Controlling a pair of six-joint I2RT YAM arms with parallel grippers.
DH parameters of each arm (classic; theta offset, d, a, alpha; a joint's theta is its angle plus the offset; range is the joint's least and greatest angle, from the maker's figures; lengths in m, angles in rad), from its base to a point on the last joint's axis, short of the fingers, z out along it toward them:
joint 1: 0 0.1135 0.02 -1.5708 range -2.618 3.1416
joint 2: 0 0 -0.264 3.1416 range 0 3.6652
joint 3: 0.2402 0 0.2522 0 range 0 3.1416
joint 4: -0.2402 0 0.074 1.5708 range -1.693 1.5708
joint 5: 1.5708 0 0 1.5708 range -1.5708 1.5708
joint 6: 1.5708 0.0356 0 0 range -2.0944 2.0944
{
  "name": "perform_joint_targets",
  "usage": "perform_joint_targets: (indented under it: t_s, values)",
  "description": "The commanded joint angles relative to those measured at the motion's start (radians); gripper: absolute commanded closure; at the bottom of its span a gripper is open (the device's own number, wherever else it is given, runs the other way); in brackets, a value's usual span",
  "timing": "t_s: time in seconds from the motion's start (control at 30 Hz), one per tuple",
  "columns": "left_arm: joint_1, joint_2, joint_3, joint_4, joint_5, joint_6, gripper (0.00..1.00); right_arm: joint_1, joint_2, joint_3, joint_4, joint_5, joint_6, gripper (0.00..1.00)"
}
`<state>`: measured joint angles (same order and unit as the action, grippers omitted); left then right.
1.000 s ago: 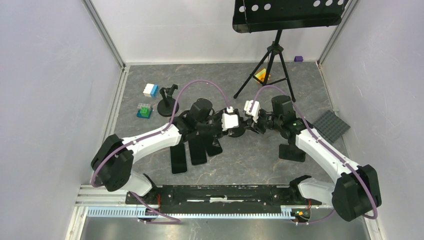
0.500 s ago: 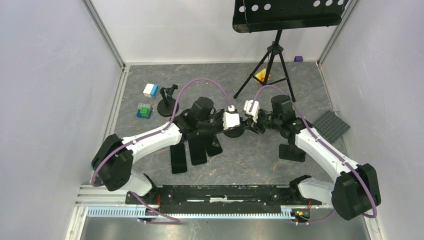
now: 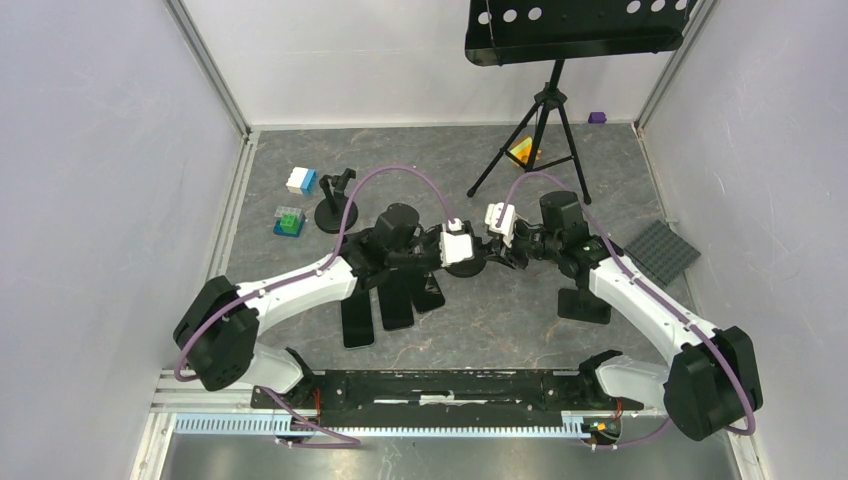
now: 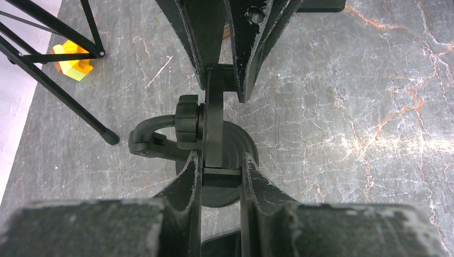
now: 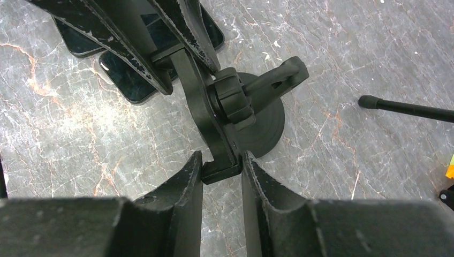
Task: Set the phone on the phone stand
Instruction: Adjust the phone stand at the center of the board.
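Note:
The black phone stand [image 3: 470, 264] stands mid-table on a round base [image 4: 245, 150] with a knob [image 5: 233, 101] and a long clamp bar [image 5: 199, 91]. My left gripper [image 4: 220, 170] is shut on one end of that bar. My right gripper [image 5: 221, 165] is shut on the other end. The two grippers face each other over the stand: left [image 3: 472, 256], right [image 3: 488, 254]. Three dark phones [image 3: 397, 300] lie flat on the table, left of the stand and under my left arm. Two of them show in the right wrist view [image 5: 131, 80]. No gripper holds a phone.
A second stand [image 3: 335, 205] is at the back left and a third [image 3: 585, 300] at the right by my right arm. A tripod [image 3: 545, 115] with a music tray stands behind, one leg [image 4: 64, 96] close by. There are toy blocks [image 3: 290, 220] and a grey baseplate [image 3: 662, 250].
Both grippers stay shut on the stand's bar. My left arm has shifted a little to the left and its wrist has turned slightly. The phones have not moved.

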<state>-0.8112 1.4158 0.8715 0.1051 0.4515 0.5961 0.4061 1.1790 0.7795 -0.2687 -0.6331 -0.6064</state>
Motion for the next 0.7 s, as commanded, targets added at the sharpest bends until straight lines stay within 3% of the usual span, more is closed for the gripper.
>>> perform_joint_targets:
  t_s: [0.0,0.67]
  values:
    - [0.009,-0.055,-0.037,0.037,-0.002,-0.029,0.98,-0.032,-0.009,0.004,-0.047,0.073,-0.006,1.00]
    - [0.015,-0.111,-0.108,0.075,-0.077,-0.055,0.98,-0.085,-0.042,-0.054,-0.047,0.151,-0.068,1.00]
